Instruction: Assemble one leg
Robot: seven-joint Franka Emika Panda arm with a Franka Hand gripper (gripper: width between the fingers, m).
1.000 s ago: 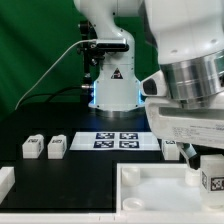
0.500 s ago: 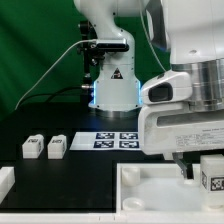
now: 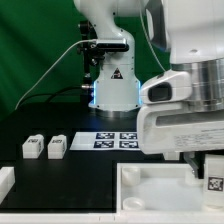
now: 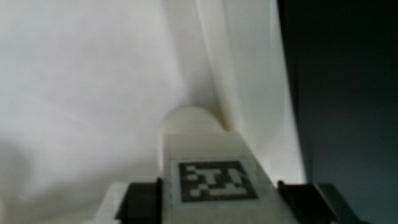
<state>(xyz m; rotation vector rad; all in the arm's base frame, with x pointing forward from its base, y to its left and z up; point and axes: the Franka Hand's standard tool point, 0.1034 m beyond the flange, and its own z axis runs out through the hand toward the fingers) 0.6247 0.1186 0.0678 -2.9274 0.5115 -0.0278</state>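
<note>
My gripper [image 4: 217, 200] is shut on a leg [image 4: 214, 160], a white blocky piece with a black-and-white tag on its face. In the exterior view the held leg [image 3: 213, 178] stands at the right edge, on the large white panel [image 3: 150, 190]. In the wrist view the leg's rounded end points down at the panel's white surface [image 4: 89, 90], close to its edge by the dark table. Two more legs [image 3: 32, 148] [image 3: 57, 146] stand side by side on the black table at the exterior view's left.
The marker board [image 3: 122, 140] lies flat on the table in front of the arm's base [image 3: 110, 85]. A white piece [image 3: 5, 180] shows at the lower left edge. The arm's large white body [image 3: 185, 110] fills the right side.
The gripper with the leg has stayed almost in the same place over the last second. The two legs at the left have not moved.
</note>
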